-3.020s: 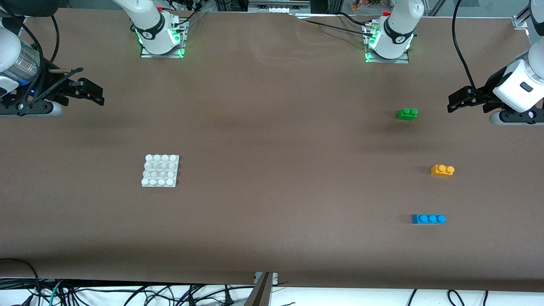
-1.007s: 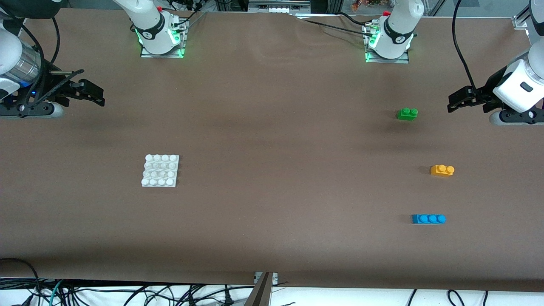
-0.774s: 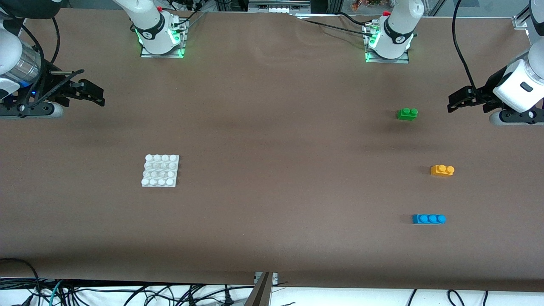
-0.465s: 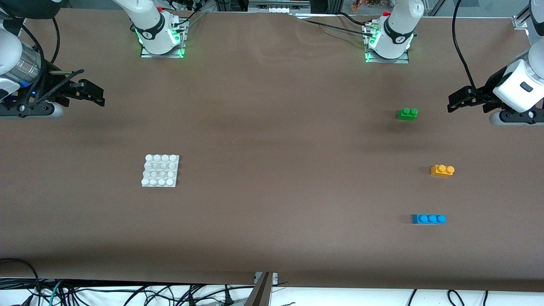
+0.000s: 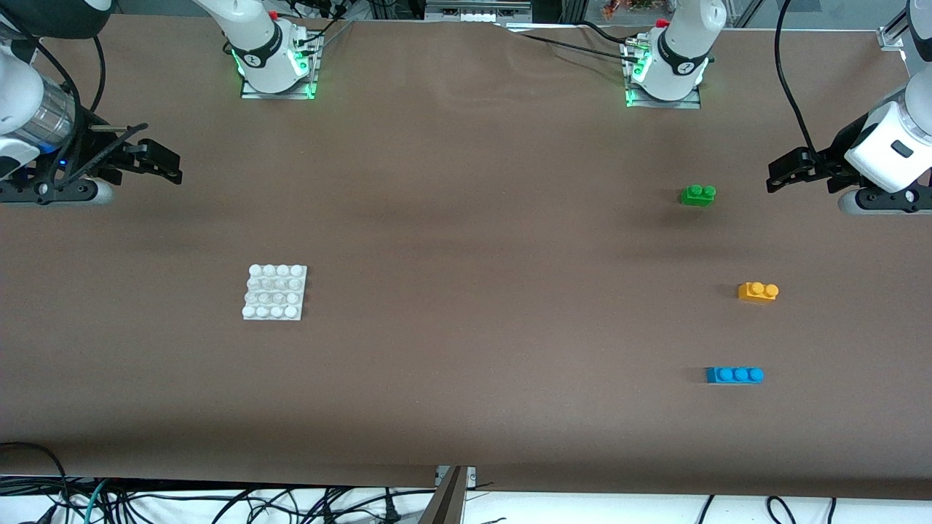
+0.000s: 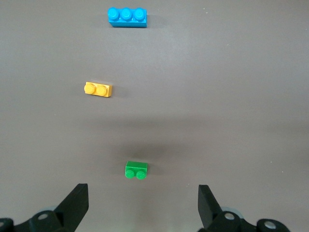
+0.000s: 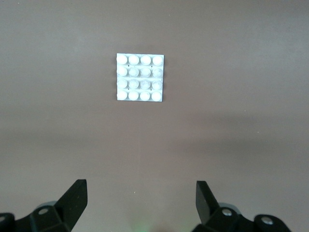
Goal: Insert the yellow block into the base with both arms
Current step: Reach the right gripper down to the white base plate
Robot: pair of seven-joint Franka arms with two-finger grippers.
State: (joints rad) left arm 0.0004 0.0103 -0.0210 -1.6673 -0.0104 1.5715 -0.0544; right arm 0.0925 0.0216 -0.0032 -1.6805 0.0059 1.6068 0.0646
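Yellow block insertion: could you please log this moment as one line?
phase: pre-grasp | yellow block: on table, untouched | base: bare | left gripper: open, above table near green brick | right gripper: open, above table

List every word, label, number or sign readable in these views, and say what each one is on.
No readable text anywhere.
The round marks on the black bands of the right arm and left arm near their bases are too small to read.
The yellow block, green brick, blue brick and base show no lettering.

Three bricks lie on the table, one yellow block (image 5: pixel 758 292), one green brick (image 5: pixel 697 195), one blue brick (image 5: pixel 734 375), plus one base (image 5: pixel 274 292).
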